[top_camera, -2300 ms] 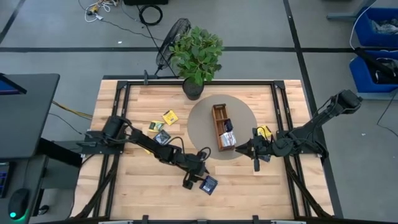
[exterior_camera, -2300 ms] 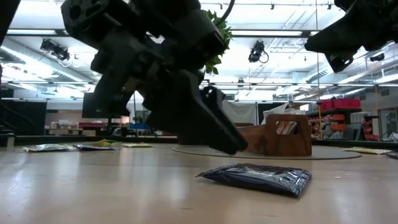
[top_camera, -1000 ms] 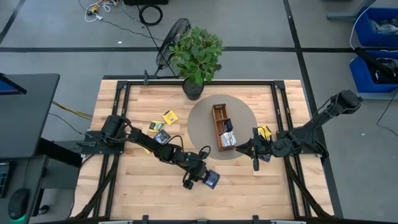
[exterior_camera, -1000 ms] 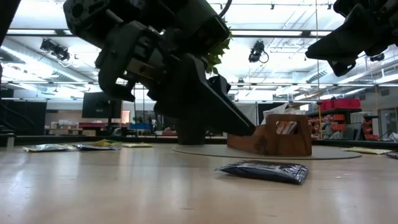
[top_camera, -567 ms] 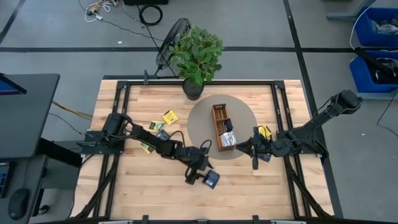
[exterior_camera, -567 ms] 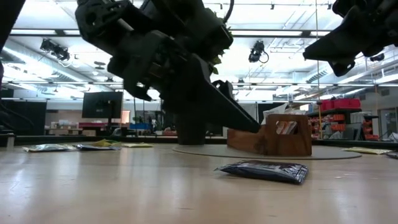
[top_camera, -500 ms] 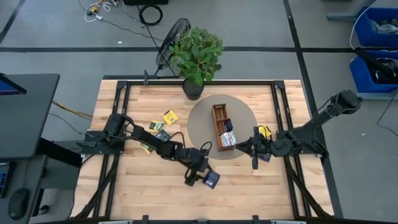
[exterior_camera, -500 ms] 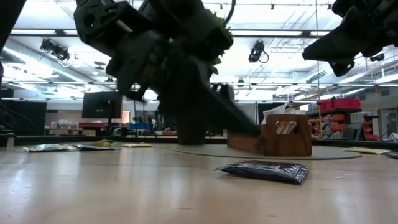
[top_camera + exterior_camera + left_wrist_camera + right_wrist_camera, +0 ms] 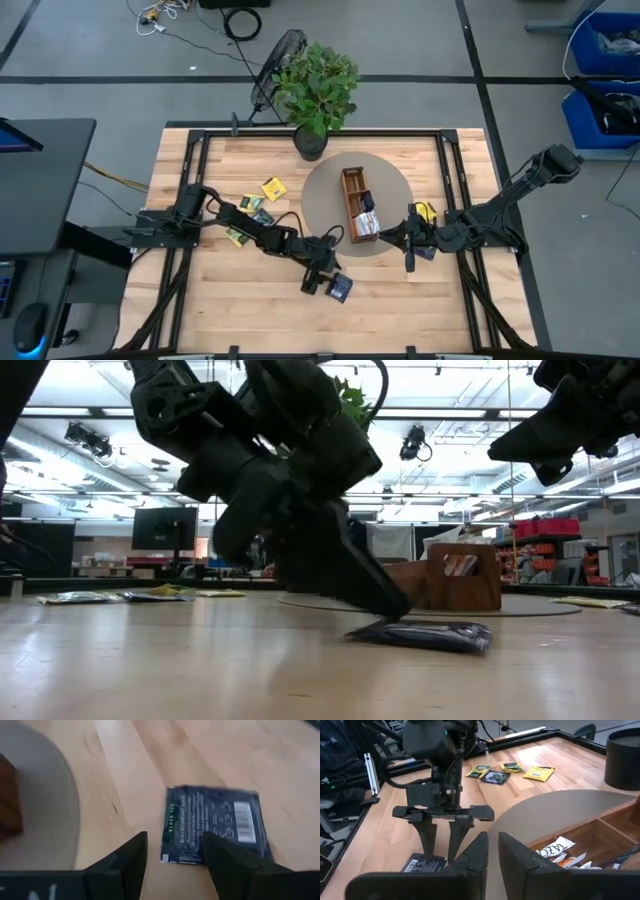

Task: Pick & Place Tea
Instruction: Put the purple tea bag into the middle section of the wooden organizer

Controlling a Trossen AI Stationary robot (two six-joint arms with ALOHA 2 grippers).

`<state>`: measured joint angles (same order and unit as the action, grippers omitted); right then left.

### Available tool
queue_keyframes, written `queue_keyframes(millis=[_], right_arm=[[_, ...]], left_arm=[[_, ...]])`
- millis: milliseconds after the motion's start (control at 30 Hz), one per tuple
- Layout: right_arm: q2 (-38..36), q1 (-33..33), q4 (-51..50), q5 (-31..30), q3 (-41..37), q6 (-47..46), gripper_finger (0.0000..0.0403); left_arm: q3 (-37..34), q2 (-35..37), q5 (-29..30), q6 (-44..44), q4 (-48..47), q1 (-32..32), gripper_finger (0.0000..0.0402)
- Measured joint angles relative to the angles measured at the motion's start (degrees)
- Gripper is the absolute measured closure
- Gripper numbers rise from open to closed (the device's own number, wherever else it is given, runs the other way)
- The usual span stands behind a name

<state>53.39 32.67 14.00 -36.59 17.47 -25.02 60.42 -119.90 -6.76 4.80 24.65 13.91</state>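
Note:
A dark navy tea sachet lies flat on the wooden table, near its front edge. My left gripper slants down over it, open. One finger stands beside the sachet's edge and the other over its printed face. More tea sachets stand in the brown wooden tray on a round grey mat. My right gripper hovers by the tray's near right side, its fingers almost together with nothing between them. My left gripper has a fingertip low at the navy sachet's end that faces the arm, coming down at a slant from the table's left. I cannot tell whether it touches. The sachet lies flat on the table.
Several loose sachets lie at the table's left, and a yellow one by the right arm. A potted plant stands at the far edge. Bare wood stretches along the front.
My left gripper has tipped down and sunk toward the navy sachet, its fingertip now at the sachet's end. The sachet has shifted and turned a little, still flat.

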Motion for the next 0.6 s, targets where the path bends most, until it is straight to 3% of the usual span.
queue_keyframes(millis=[267, 367, 500, 600], right_arm=[[0.00, 0.00, -0.02, -0.01, 0.00, 0.00, 0.0350], [0.00, 0.00, -0.02, -0.01, 0.00, 0.00, 0.0350], [0.00, 0.00, -0.02, -0.01, 0.00, 0.00, 0.0350], [0.00, 0.00, -0.02, -0.01, 0.00, -0.23, 0.0350]], left_arm=[[0.15, -0.90, -0.60, 0.30, -1.08, 0.39, 0.0219], [0.15, -0.96, -0.59, 0.66, -1.19, 0.74, 0.0264], [0.17, -0.96, -1.02, 0.35, -2.08, 0.76, 0.0366], [0.17, -0.96, -1.08, 0.17, -2.33, 0.72, 0.0391]])
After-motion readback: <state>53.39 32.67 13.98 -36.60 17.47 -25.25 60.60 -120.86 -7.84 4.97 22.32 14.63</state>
